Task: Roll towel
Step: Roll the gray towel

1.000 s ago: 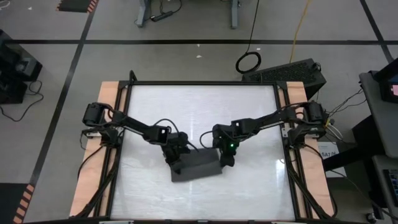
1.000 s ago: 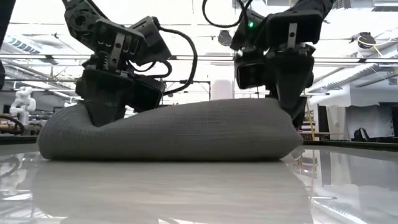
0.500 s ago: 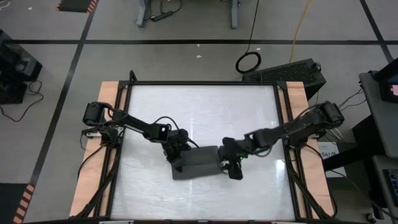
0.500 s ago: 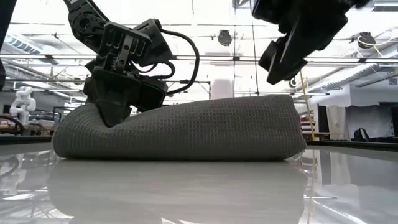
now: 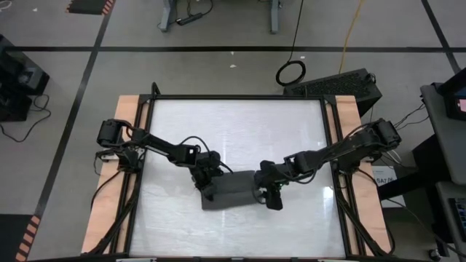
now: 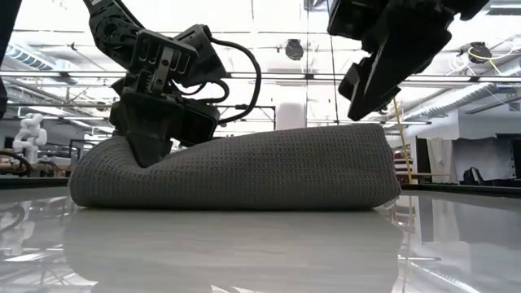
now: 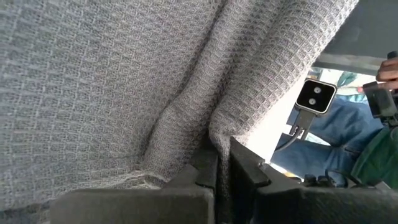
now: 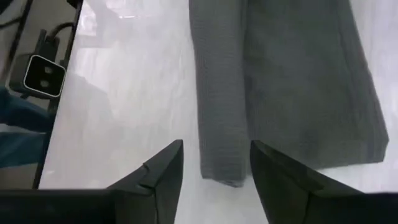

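Since half a second ago almost nothing has shifted: both arms hold their poses, after the right gripper (image 5: 272, 195) swung off the dark grey waffle-weave cloth towel (image 5: 231, 192) a second ago. It hovers above the roll's right end, low centre-right of the high view, fingers (image 8: 152, 177) spread apart with nothing between them. Reaching in from the left, the left gripper (image 5: 206, 185) presses into the roll's left end, pinched closed on a fold of towel. Bundled, the towel lies on the glossy white table (image 5: 291, 131), below centre.
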`<state>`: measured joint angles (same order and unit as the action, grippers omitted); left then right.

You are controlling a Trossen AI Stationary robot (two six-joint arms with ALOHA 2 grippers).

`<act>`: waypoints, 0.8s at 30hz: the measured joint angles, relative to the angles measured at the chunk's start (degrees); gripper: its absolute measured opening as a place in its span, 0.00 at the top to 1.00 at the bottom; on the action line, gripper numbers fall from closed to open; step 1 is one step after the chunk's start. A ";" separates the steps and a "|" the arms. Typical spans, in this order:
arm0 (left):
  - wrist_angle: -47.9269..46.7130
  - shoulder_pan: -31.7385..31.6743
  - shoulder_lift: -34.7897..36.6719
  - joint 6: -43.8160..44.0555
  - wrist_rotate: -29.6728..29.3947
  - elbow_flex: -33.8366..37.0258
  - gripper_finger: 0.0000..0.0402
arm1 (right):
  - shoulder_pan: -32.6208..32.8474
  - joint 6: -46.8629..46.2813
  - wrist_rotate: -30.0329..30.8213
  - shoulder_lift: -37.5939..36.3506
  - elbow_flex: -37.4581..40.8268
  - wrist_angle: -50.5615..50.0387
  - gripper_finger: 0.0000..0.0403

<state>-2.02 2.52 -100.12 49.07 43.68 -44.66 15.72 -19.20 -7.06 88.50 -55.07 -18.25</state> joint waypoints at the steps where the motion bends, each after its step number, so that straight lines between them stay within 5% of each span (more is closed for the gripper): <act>1: 0.00 0.00 0.00 -0.07 -0.11 0.00 0.96 | -0.34 -0.15 -0.37 0.35 -0.02 0.02 0.58; 8: 0.09 0.00 0.00 -0.50 -1.45 -0.02 0.96 | -2.72 0.57 -4.90 4.30 -0.02 0.75 0.62; 14: 0.67 0.00 0.01 -0.26 -1.41 -0.02 0.96 | -4.26 0.68 -8.28 5.79 0.00 1.25 0.94; 24: 5.92 4.15 5.98 2.92 6.27 -0.16 0.96 | -8.70 -3.80 -31.99 4.91 0.00 7.34 0.99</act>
<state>3.90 6.67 -94.14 51.99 49.95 -44.82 7.02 -23.00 -39.05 93.41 -55.07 -10.91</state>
